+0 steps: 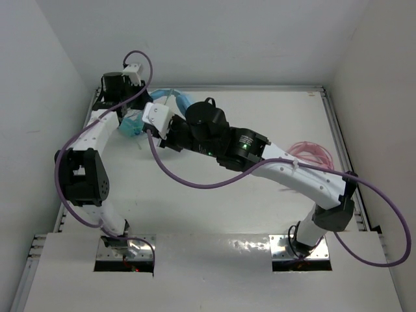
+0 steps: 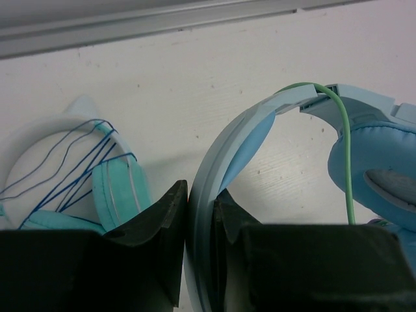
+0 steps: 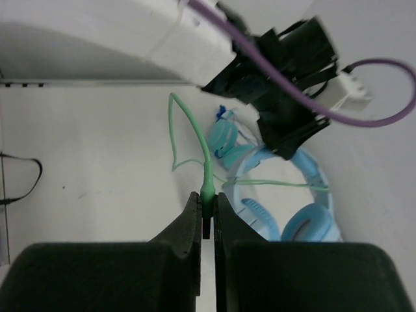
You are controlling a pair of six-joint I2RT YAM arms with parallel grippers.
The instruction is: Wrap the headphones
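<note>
Dev: Left gripper (image 2: 200, 195) sat nearest the lens in the left wrist view. Clamped on what?
Mia: On the band of the headphones (image 2: 370, 162). The band ran up between the jaws at bottom centre, then arched up and right to the cup at the right edge.
Dev: Right gripper (image 3: 207, 205)?
Mia: Pinched tight on the plug end of the cable (image 3: 207, 181), bottom centre of the right wrist view. From there the cable rose and looped toward upper left. One strand ran right, across the band.
Dev: Orientation?
Mia: In the right wrist view the band's crown pointed toward the top of the frame, with both cups at lower right. Long axis, crown to cups, ran roughly top to bottom. In the top view they sat upper left of centre, near the back edge, mostly hidden under both arms.
Dev: Neighbours?
Mia: Teal headphones (image 2: 117, 188) just left of the left jaw, thin dark-blue wire across their white band. Pink cable coil (image 1: 312, 156) well apart, right side of the top view.
Dev: Surface, room?
Mia: White table (image 1: 260, 221) with small marks, metal rail (image 2: 130, 26) along the back edge, plain white walls (image 1: 32, 78) on three sides.
</note>
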